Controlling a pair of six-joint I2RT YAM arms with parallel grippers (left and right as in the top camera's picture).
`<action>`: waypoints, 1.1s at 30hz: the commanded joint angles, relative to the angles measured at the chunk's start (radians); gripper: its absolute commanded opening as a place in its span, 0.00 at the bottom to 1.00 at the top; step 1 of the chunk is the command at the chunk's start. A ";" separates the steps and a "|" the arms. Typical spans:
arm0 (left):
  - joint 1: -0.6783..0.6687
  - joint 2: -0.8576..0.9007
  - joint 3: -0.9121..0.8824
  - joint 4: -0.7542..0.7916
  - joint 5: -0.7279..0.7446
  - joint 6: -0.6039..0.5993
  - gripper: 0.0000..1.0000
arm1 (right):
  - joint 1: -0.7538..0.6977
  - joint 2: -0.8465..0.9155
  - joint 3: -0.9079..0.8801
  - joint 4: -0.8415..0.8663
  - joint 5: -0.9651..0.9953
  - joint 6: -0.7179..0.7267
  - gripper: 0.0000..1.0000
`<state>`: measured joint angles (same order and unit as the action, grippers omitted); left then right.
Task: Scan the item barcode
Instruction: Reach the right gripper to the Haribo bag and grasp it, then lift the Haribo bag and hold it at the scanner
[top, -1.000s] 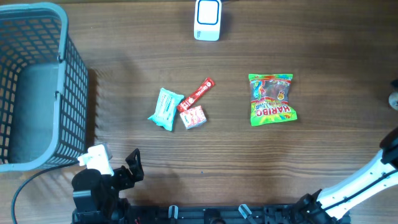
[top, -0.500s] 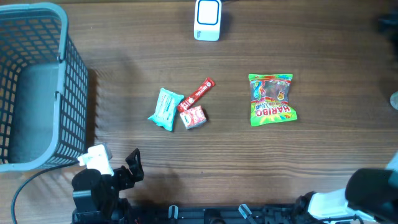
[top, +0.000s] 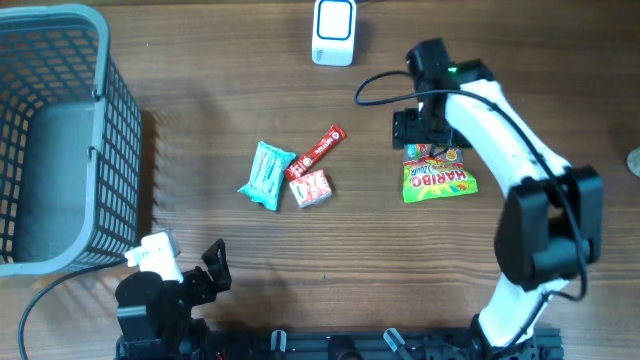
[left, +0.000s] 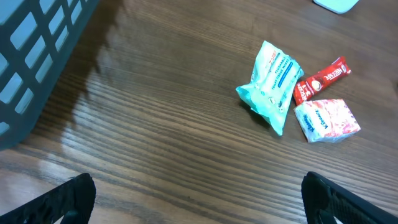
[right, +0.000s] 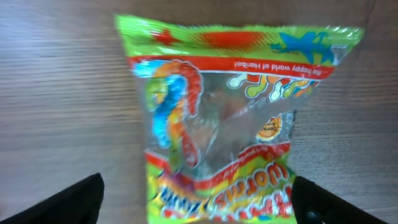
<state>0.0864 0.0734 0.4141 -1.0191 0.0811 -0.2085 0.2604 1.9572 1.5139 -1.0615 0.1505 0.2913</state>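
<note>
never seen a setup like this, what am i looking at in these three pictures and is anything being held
This is a robot with two arms at a wooden table, each ending in a two-finger hand. One picture looks straight down from above; the other two come from cameras on the wrists. The right hand hovers open over a Haribo gummy worms bag, which its camera shows close up. The left hand is open near the blue basket. Also there: a teal packet, a red stick packet, a small pink packet and a white scanner. Nothing is held.
</note>
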 joint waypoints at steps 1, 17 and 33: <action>0.005 -0.007 -0.004 0.001 0.015 -0.009 1.00 | -0.007 0.063 0.001 0.001 0.083 0.026 0.95; 0.005 -0.007 -0.004 0.001 0.015 -0.009 1.00 | -0.005 0.130 -0.011 -0.054 0.096 0.153 0.17; 0.005 -0.007 -0.004 0.001 0.015 -0.009 1.00 | -0.011 0.128 0.405 -0.423 -1.551 -0.850 0.04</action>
<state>0.0864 0.0734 0.4141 -1.0183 0.0811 -0.2085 0.2481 2.0918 1.9362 -1.5097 -1.0191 -0.2024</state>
